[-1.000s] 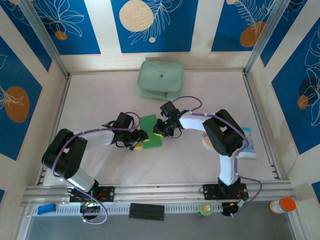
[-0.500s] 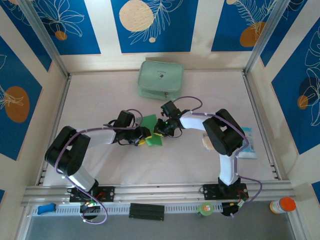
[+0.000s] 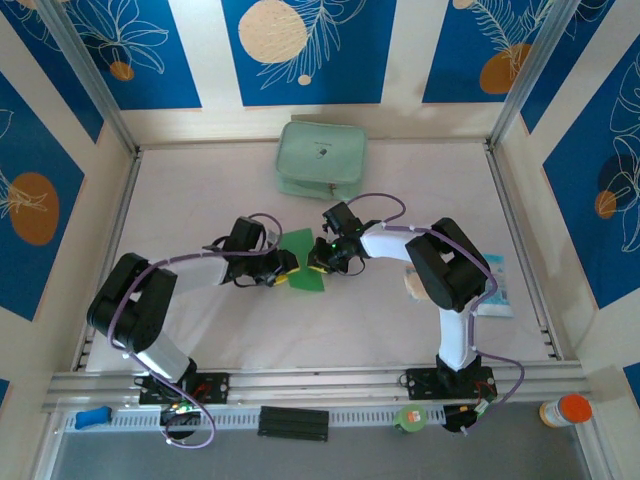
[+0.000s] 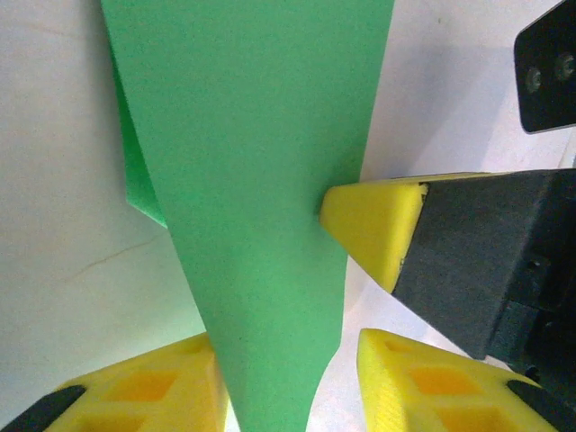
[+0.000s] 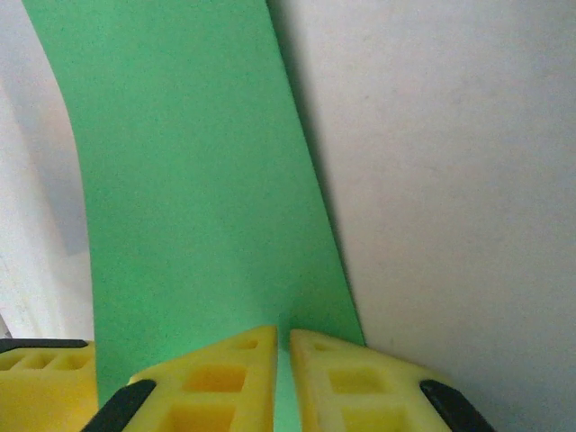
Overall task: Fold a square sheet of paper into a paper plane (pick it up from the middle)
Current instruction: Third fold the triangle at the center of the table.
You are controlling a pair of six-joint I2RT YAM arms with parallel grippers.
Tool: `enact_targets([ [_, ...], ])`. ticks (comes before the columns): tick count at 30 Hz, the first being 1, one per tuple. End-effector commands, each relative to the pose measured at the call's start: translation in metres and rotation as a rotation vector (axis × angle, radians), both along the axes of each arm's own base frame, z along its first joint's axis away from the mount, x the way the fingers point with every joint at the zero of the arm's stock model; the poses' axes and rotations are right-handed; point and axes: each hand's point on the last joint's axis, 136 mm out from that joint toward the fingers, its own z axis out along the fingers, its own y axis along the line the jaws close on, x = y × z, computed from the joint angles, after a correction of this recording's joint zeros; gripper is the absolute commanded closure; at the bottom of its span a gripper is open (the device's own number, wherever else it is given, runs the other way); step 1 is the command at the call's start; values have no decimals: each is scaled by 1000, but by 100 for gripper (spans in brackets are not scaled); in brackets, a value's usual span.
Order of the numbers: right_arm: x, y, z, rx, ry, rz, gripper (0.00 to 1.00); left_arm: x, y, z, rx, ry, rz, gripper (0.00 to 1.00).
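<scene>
Early stage: the square sheet of paper [image 3: 303, 262], on the near side of the zip pouch [image 3: 321, 158], is raised and curved, no dart shape yet. The right hand [image 5: 281, 360] presses it down; the left hand [image 4: 288, 360] straddles it, unclenched. Folding remains.
</scene>
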Motion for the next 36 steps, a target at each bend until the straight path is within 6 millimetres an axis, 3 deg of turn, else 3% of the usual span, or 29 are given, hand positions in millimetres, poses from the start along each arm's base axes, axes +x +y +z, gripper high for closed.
enact_targets([
  [1, -25, -29, -45, -141, 112, -22, 84, 11, 3, 5, 22, -37, -4, 61],
  [8, -17, -27, -32, -124, 51, -6, 82, 14, 4, -3, 15, 1, 42, 73],
  [18, 17, -25, 54, -80, -331, 65, 55, 16, 8, -8, -16, 32, 131, 93],
  [21, 18, -31, 69, -112, -473, 120, 51, 16, 8, -6, -33, 37, 147, 97],
  [28, 0, -34, 85, -124, -742, 271, 45, 18, 5, 5, -61, 19, 151, 100],
  [30, -8, -30, 89, -97, -838, 314, 39, 18, 5, 7, -69, 21, 151, 100],
  [36, -29, -12, 89, -120, -1056, 504, 34, 17, 4, 10, -76, 24, 153, 100],
])
